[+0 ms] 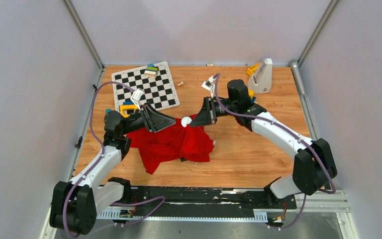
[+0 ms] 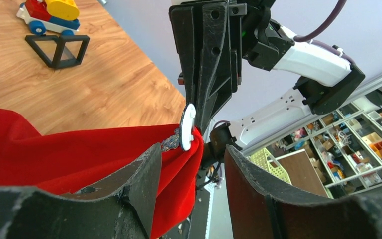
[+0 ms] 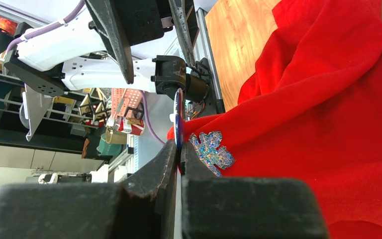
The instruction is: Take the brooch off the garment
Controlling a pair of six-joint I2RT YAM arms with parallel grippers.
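The red garment (image 1: 171,144) lies bunched at the table's middle, with one fold pulled up. A sparkly blue leaf-shaped brooch (image 3: 211,152) sits on that raised fold (image 2: 171,143). Beside it stands a thin white disc (image 2: 187,127), edge-on. My right gripper (image 3: 180,149) is shut on the disc (image 1: 186,121) and holds the fold off the table. My left gripper (image 2: 193,149) is open. Both of its fingers (image 2: 144,174) are clear of the red cloth, a little short of it. The two grippers face each other tip to tip (image 1: 179,121).
A checkered mat (image 1: 145,85) with toy blocks (image 1: 151,69) lies at the back left. A yellow-and-blue toy (image 1: 128,107) sits near my left arm. A white stand (image 1: 261,75) is at the back right. A toy car behind a black frame (image 2: 54,30) shows beyond the garment.
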